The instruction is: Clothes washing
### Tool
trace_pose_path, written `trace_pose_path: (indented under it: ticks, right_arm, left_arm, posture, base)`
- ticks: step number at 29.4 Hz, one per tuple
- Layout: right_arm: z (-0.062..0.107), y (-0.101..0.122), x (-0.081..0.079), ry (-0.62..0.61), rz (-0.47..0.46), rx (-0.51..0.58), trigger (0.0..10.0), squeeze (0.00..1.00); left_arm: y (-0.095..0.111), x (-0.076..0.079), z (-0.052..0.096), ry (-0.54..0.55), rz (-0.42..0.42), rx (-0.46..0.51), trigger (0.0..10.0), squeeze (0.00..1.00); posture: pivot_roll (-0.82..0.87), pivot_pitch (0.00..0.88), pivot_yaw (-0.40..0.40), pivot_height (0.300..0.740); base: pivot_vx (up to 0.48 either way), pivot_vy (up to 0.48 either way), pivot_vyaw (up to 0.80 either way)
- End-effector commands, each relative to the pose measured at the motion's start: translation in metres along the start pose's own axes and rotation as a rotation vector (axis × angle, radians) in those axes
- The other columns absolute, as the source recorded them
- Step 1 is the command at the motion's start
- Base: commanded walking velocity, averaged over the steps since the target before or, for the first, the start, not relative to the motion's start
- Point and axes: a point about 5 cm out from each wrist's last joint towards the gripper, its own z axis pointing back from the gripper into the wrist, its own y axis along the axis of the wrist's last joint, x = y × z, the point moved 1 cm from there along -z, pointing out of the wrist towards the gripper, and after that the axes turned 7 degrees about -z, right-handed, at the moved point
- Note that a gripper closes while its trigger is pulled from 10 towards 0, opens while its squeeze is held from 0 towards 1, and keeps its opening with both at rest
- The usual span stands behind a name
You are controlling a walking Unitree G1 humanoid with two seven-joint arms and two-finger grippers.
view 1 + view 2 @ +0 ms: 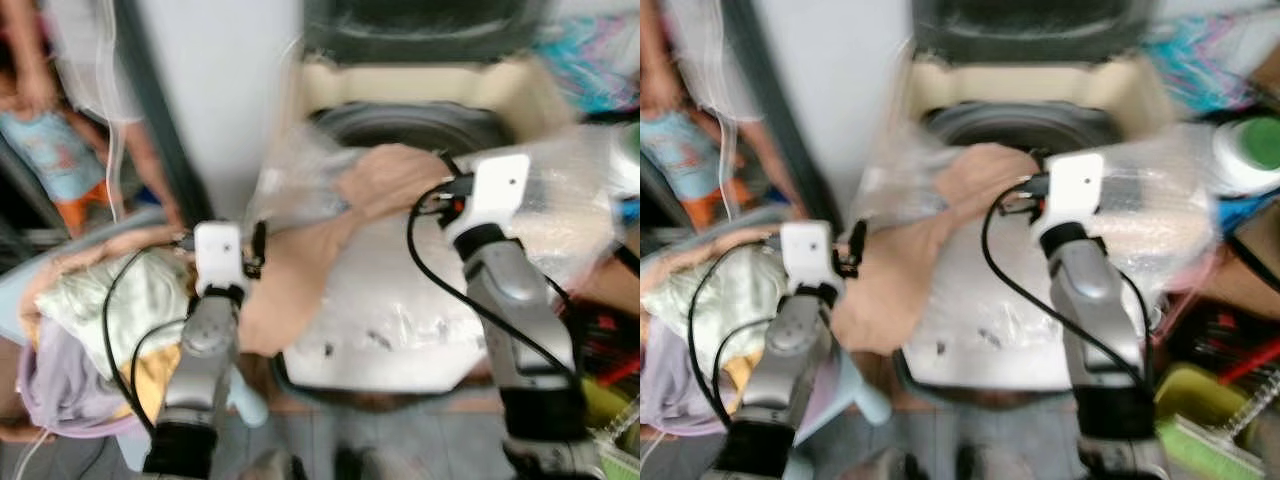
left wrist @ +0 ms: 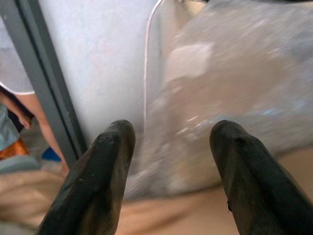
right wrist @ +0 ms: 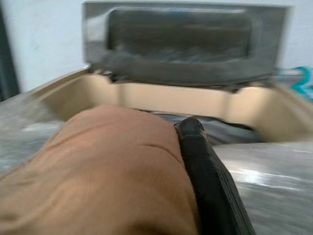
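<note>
On our far left sits a basket heaped with pale green, lilac and yellow laundry; we judge it stands just beside the machine so that each piece has only a short way to travel. A person stands behind it, near the wall.

Next comes our left gripper, raised above the basket's edge with its two black fingers spread wide and nothing between them. It points toward the clear plastic sheet that covers the machine's top, with the tan cloth just below its tips. We cannot tell whether it brushes that cloth. We judge it is held there to help the trailing end along.

The tan garment itself stretches from beside that gripper, up across the front of the white top-loading washing machine, to the rim of the dark drum opening. Most of it lies outside the tub, draped over the plastic-covered top, so we judge the loading of this piece is only partly done.

To the right, our right gripper is at the bunched upper end of the garment, at the mouth of the drum, under the raised lid. One black finger presses against the cloth; the other is hidden behind the fold, so the fingers appear clamped on the fabric, carrying it toward the tub.
</note>
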Motion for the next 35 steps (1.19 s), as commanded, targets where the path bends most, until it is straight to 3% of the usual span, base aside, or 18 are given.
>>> trace_pose_path:
  ticks: [1,10,17,20,35]
  right_arm:
    - [-0.001,0.006,0.006,-0.022,0.012,0.029,10.0,0.00]
    - [-0.003,0.010,0.009,0.000,0.043,0.044,10.0,0.00]
    - [-0.017,0.031,0.030,-0.003,0.105,0.091,10.0,0.00]
    - [-0.017,0.031,0.031,0.004,0.116,0.091,10.0,0.00]
    - [-0.017,0.026,-0.001,0.256,0.122,0.051,10.0,0.00]
  left_arm:
    - [0.002,0.002,0.000,0.000,0.004,0.006,10.0,0.00]
    - [0.009,-0.002,-0.004,0.015,0.013,0.033,10.0,0.00]
    - [0.013,-0.006,-0.006,0.026,0.012,0.046,10.0,0.00]
    - [0.011,-0.007,-0.004,0.029,0.010,0.045,10.0,0.00]
    - [0.013,-0.015,-0.002,0.084,0.004,0.056,10.0,0.00]
  posture:
    - [-0.12,0.000,0.099,0.740]
    - [-0.12,0.000,0.103,0.740]
    - [-0.11,0.000,0.100,0.740]
    - [-0.12,0.000,0.098,0.740]
    - [-0.11,0.000,0.089,0.740]
  base:
    - [0.000,0.000,-0.80]
    - [0.000,0.000,-0.27]
    - [0.000,0.000,0.00]
    - [0.000,0.000,0.00]
    - [0.000,0.000,0.00]
